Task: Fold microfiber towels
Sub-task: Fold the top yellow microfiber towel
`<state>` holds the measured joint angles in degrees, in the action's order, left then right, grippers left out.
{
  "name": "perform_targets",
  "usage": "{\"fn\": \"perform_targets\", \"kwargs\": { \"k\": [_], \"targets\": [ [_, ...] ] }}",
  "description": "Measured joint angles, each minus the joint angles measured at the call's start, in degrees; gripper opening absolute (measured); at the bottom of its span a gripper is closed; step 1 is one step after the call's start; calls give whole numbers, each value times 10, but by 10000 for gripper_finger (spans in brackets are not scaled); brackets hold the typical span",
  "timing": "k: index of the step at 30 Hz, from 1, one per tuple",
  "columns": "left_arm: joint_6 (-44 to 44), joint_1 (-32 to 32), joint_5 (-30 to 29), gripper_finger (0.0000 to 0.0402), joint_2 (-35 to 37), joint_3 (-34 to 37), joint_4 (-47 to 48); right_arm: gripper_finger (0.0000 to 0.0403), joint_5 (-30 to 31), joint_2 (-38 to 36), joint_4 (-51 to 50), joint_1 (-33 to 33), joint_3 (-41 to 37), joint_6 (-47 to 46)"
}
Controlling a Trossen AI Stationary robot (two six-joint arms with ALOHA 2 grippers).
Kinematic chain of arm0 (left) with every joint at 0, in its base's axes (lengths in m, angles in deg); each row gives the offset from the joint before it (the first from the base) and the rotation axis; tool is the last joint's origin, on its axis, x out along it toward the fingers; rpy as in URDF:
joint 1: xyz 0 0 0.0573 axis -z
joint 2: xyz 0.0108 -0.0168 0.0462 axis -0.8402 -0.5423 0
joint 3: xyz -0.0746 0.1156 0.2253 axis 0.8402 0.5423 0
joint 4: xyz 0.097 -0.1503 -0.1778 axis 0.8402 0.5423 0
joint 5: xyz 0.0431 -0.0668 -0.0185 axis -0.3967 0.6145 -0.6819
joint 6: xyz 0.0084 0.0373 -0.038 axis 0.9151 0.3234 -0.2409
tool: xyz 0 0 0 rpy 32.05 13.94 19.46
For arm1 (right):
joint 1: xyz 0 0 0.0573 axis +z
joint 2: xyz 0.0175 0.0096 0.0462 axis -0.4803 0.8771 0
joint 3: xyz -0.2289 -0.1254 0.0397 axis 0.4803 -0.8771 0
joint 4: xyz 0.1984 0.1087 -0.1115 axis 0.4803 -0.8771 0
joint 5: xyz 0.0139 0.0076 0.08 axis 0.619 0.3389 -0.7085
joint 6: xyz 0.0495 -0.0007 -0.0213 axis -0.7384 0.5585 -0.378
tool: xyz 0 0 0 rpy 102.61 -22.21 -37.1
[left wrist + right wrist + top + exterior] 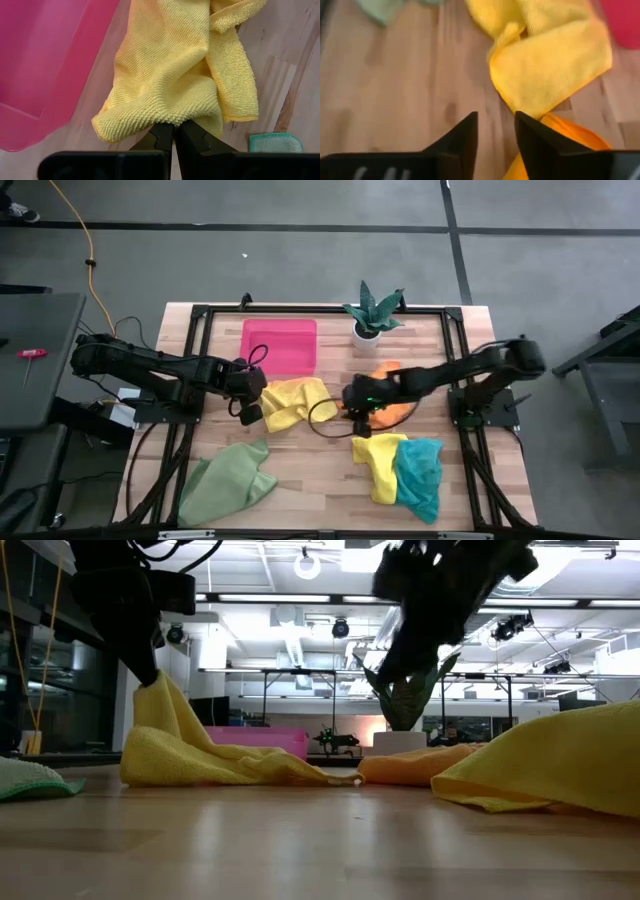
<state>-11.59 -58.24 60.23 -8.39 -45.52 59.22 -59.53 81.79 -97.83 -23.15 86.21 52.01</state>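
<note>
A yellow towel [295,402] lies crumpled at mid table, with its left end raised by my left gripper [250,398], which is shut on it. My right gripper [356,406] is open and hovers at the left edge of the orange towel [392,406], between it and the yellow one; in the right wrist view its fingers [470,131] stand over bare wood beside the orange towel [572,139]. A second yellow towel [380,460] and a teal towel [420,475] lie overlapping at the near right. A light green towel [230,480] lies at the near left. My left gripper pinches the yellow towel's bunched left end [172,120] between its two fingers; the cloth folds over the fingertips and hides how many layers. The fingers come from above [140,645]. That end [150,700] is lifted, and the rest trails slack onto the table [260,770].
A rigid pink tray [280,345] lies at the far side behind the yellow towel. A potted plant [372,315] stands at the far middle, close behind the orange towel. The black frame [200,310] borders the table. Bare wood shows at the near middle [320,480].
</note>
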Motion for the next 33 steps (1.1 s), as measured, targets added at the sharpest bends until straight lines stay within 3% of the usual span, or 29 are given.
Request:
{"fn": "perform_targets", "kwargs": {
  "k": [4, 11, 16, 23, 27, 33],
  "targets": [
    [0, 0, 1, 0, 0, 0, 0, 150, 2, 75, -12, -9, 48, 80],
    [0, 0, 1, 0, 0, 0, 1, 154, 2, 174, -45, -15, 106, 176],
    [0, 0, 1, 0, 0, 0, 0, 154, 4, 207, -54, -15, 116, 197],
    [0, 0, 1, 0, 0, 0, 0, 151, 54, 212, -51, -14, 118, 196],
    [5, 0, 1, 0, 0, 0, 0, 118, 74, 212, -51, -14, 117, 196],
    [7, 0, 1, 0, 0, 0, 0, 17, 74, 213, -59, -14, 117, 195]
  ]
}}
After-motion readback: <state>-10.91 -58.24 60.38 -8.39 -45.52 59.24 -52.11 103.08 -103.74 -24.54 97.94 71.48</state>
